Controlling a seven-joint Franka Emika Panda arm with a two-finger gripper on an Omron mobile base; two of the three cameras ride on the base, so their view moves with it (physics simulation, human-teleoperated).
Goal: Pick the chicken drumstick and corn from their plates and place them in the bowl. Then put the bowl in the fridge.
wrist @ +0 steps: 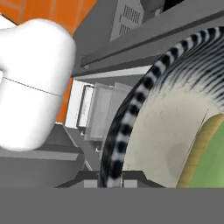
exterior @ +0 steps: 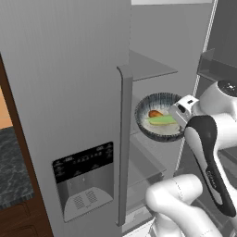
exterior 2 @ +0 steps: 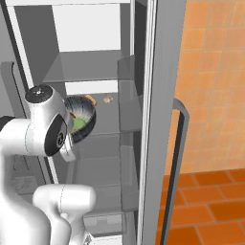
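Round bowl, dark rim, striped mottled inside, pale centre, tilted toward camera in open fridge between grey shelves. Inside it: orange-brown chicken drumstick touching yellow-green corn. Tool closed tight on bowl's right rim. Smooth grey door with long vertical handle and dark dispenser panel stands left, near bowl. Orange tiled wall beyond right door.

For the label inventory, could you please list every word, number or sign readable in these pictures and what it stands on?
No text can be read anywhere.
The dispenser panel on the fridge door carries small pale markings, too small and blurred to read.
The robot arm's dark cover shows faint marks, also unreadable.
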